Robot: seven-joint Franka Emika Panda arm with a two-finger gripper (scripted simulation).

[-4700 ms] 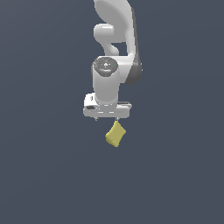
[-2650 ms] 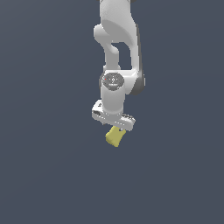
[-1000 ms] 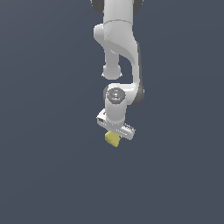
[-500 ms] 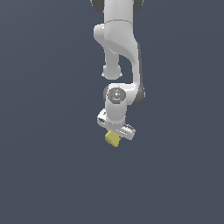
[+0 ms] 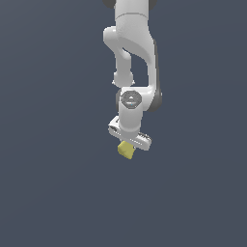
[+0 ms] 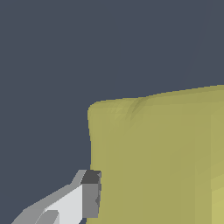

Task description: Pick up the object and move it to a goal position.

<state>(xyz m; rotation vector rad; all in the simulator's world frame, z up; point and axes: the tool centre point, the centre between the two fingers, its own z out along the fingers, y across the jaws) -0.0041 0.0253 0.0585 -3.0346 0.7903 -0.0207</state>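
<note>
The object [image 5: 126,150] is a small matte yellow lump, seen in the exterior view just under the white gripper [image 5: 128,144], partly covered by it. The gripper points down over it, with its crossbar tilted. In the wrist view the object [image 6: 157,162] fills much of the picture, and one grey-tipped finger [image 6: 89,194] presses against its side edge. The other finger is out of that view. The gripper looks shut on the object.
The white arm [image 5: 132,58] rises from the gripper to the top of the exterior view. Around it is only a plain dark grey-blue ground, with no other objects and no goal marker visible.
Over the earlier frames the gripper turned and came down onto the yellow object. In the last second the arm and object have barely moved.
</note>
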